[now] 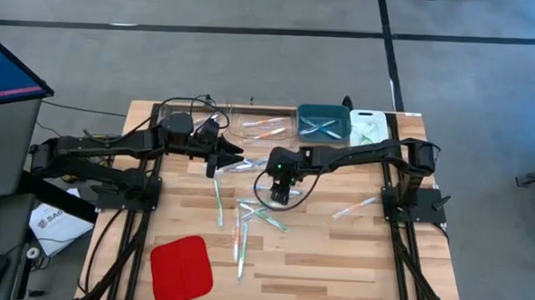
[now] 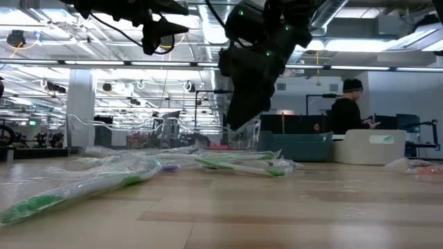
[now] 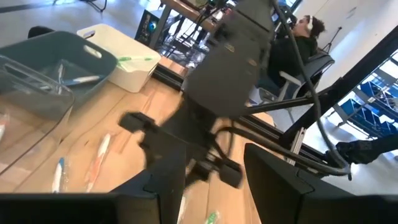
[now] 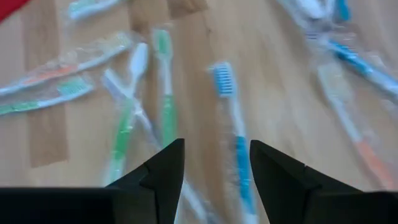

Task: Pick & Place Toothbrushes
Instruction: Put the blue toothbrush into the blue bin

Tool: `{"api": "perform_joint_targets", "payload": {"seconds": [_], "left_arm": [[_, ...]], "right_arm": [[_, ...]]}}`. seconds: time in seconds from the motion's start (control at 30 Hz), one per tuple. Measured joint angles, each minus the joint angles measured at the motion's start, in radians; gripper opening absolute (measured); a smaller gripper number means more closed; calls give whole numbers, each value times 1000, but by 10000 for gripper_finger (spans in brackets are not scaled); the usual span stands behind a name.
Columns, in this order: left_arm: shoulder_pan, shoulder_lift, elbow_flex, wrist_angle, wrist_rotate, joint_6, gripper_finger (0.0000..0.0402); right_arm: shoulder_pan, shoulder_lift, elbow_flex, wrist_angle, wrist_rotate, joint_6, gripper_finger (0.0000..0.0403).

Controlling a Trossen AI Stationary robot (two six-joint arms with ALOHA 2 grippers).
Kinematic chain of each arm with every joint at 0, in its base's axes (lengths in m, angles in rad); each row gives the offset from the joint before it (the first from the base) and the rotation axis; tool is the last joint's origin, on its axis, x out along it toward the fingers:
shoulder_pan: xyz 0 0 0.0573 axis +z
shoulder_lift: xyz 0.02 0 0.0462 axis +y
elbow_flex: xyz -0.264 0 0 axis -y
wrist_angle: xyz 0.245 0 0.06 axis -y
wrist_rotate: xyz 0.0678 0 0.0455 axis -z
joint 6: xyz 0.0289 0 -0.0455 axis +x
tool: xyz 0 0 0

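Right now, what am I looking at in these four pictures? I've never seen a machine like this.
It is a robot with two dark arms at a wooden table, each ending in a two-finger gripper. One picture looks straight down from above, one looks level across the tabletop, and two come from cameras on the arms' wrists.

Toothbrushes in clear wrappers lie scattered mid-table. At the far edge stand a teal bin with some brushes inside, a white bin beside it and a clear tray. A red pad lies near the front.

The right gripper hangs over the pile with its fingers open; its own camera shows a blue brush between the fingers, not held. The left gripper waits above the table, open and empty. A person sits in the room behind.
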Motion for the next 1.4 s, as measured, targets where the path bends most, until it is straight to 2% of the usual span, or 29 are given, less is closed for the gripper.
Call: {"api": "perform_joint_targets", "payload": {"seconds": [0.17,0.5,0.7,0.8,0.87,0.97,1.23,1.3,1.4], "left_arm": [[1,0,0,-1,0,2,159],[2,6,0,1,-2,-1,159],[2,7,0,-1,-6,-22,159],[2,7,0,0,-6,-23,159],[2,7,0,0,-6,-23,159],[2,7,0,-1,-5,-25,159],[2,11,0,1,-5,-35,159],[2,16,-1,-6,-5,-35,159],[2,29,-1,1,-5,-35,159]], "right_arm": [[-29,13,-50,18,2,-146,186],[-21,14,-118,108,-30,-154,227],[-18,14,-130,104,-60,-168,244],[-8,14,-130,103,-47,-202,244],[1,38,-127,109,10,-208,244],[11,84,-130,88,38,-209,244],[27,128,-123,88,55,-105,242],[27,127,-124,90,54,-93,232],[27,125,-125,83,60,-92,194]]}}
